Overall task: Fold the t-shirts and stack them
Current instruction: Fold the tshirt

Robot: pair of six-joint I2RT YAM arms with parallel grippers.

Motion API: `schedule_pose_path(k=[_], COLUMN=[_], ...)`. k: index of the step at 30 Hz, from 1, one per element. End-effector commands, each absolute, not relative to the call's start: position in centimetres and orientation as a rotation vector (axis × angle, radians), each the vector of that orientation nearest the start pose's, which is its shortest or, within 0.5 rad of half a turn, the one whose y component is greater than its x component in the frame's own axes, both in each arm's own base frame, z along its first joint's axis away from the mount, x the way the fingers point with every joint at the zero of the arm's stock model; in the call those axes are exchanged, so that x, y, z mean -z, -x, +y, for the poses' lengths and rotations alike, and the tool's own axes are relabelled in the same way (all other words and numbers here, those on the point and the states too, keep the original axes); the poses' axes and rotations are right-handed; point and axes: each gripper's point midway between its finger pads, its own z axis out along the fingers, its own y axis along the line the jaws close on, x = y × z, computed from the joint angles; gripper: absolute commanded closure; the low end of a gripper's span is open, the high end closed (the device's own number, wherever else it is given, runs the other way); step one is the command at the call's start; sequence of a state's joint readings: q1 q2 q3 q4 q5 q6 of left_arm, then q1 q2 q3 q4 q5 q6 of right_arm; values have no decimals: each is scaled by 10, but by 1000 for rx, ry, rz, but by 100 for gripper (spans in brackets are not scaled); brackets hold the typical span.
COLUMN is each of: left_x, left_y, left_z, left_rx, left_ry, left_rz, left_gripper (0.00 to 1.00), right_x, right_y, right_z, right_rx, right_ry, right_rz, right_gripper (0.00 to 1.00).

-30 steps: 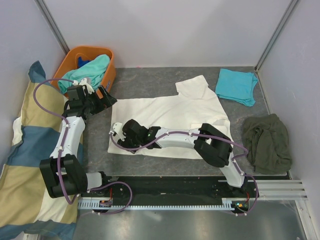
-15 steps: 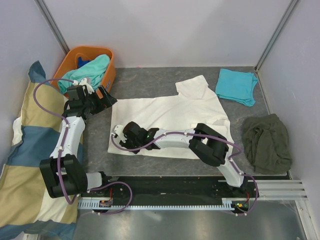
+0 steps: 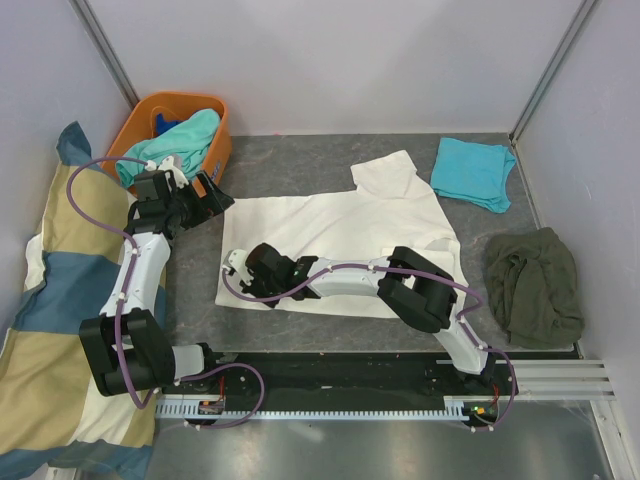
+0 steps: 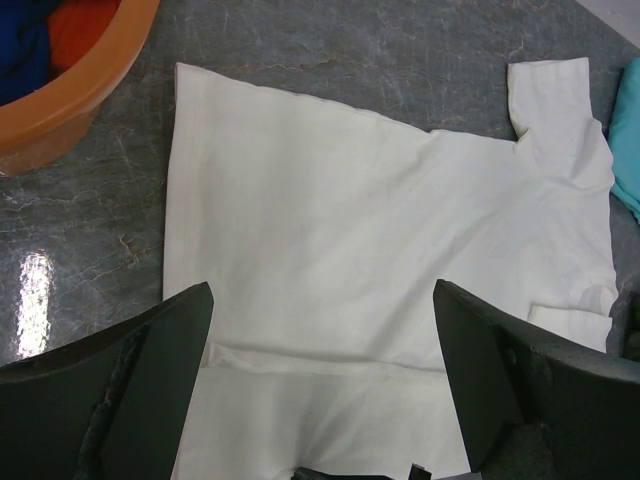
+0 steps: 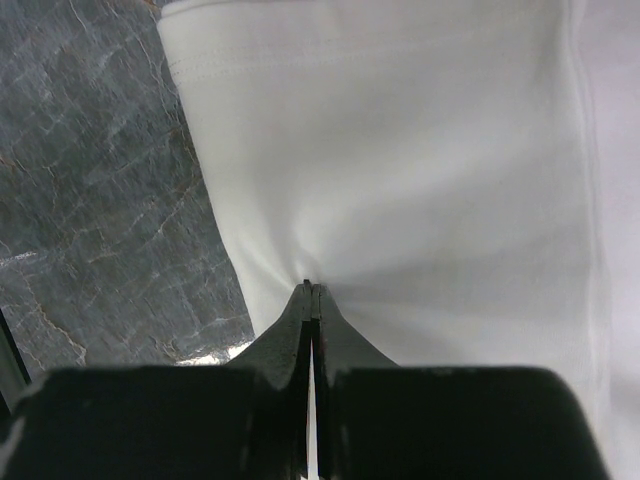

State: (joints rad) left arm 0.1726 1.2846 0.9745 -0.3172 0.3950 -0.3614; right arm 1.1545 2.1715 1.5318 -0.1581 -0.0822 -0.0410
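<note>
Spotter: Right claw (image 3: 240,270) moved down a little and closed on the near edge of the cream t-shirt (image 3: 340,235) over the last second. No shift in the last half of it. Left arm in the same pose throughout.

Logger: Grip on the right?

Spotter: Fingers pressed together, with a pinch of the cream cloth between the tips, close to the shirt's near-left corner. Wrist view shows the cloth puckering toward the tips, a hem seam just beyond, and bare tabletop (image 3: 300,165) on the left of that view.

Logger: Left claw (image 3: 213,195)?

Spotter: Spread wide, nothing in it. Hangs over the shirt's far-left corner, just beside the orange basket (image 3: 160,108).

Logger: Shirt position?

Spotter: Flat on the middle of the tabletop, hem to the left, sleeves to the right. One sleeve points toward the far side. A fold line runs along its near side.

Logger: Other pieces?

Spotter: Turquoise tee (image 3: 473,172) lies far right, near the cream sleeve but apart from it. Mint-green tee (image 3: 185,135) heaped in the basket, blue tee (image 3: 165,122) beside it. Olive garment (image 3: 533,285) crumpled at the right edge. Checked pillow (image 3: 50,330) along the left side.
</note>
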Motion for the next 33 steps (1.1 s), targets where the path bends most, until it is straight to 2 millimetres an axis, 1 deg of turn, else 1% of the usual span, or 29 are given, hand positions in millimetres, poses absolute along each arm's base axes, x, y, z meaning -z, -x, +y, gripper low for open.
schedule_pose_path(k=[1,4,5,7,8,10,11,14,19,23,26,30,32,33], left_x=[-192,-192,-193,-192,-192,-193,-193,-192,-192,-192,-189,-182,-176,-174], left_y=[-371,-372,-371,-372,-372,-372,-372,-372,-371,-371,-370,-368,-368,-368], left_z=[-18,-18,-17,-17,-18,-18,-18,-18,-17,-18,-18,-21,-25,-30], left_rx=[527,528,529,530,530,530,533,532,531,532,531,557,584,618], left_ry=[302,304,304,304,303,303,301,304,304,300,302,303,307,295], left_rz=[2119,2119,2117,2118,2119,2117,2119,2120,2118,2120,2126,2144,2156,2161], left_gripper=[1,1,1,1,1,1,1,1,1,1,1,1,2,3], right_x=[-30,-39,-47,-53,-61,-66,-74,-82,-84,-79,-74,-66,-61,-61], right_y=[-202,-200,-200,-198,-196,-192,-192,-182,-169,-153,-147,-149,-150,-152], right_z=[507,507,508,507,508,509,509,512,515,516,516,512,509,509], right_rx=[-659,-673,-680,-683,-692,-693,-700,-709,-719,-725,-721,-692,-678,-670], right_ry=[1421,1422,1418,1424,1423,1433,1428,1451,1485,1524,1539,1538,1533,1524], right_rz=[1995,1982,1970,1964,1949,1938,1924,1902,1891,1888,1888,1907,1919,1920], right_gripper=[100,100,100,100,100,100,100,100,100,100,100,100,100,100])
